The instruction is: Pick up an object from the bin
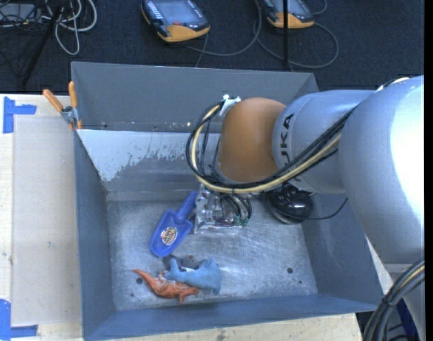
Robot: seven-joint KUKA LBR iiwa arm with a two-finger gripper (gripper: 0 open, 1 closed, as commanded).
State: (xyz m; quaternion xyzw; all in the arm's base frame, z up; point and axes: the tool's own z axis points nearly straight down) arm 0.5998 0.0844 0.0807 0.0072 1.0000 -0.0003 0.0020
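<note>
Bin (95, 212) observed from above; grey metal, floor scuffed and mostly bare.

Arm (358, 162) is seen entering from the right; its orange cover (248, 141) is ringed by looped cables (202, 137), yellow and black; the wrist is pointed down into the middle of the bin.

Gripper (217, 219) is recorded low over the bin floor, near the centre and somewhat towards the far wall; its metal end is seen below the cover; whether the claw is apart or together cannot be told, as the cover and cables lie in front of it.

Blue scoop (170, 229) is noted just left of the gripper; it lies flat on the floor, slanted, handle end towards the gripper, broad end towards the near left; a yellowish mark is seen on its blade; contact with the gripper cannot be told; nothing is seen held.

Pale blue toy (200, 273) is found nearer the front wall, below the scoop; orange lizard figure (166, 285) lies just beside it on the near-left side, the two touching or nearly so.

Black rounded object (291, 204) is noted right of the gripper, partly under the arm.
</note>
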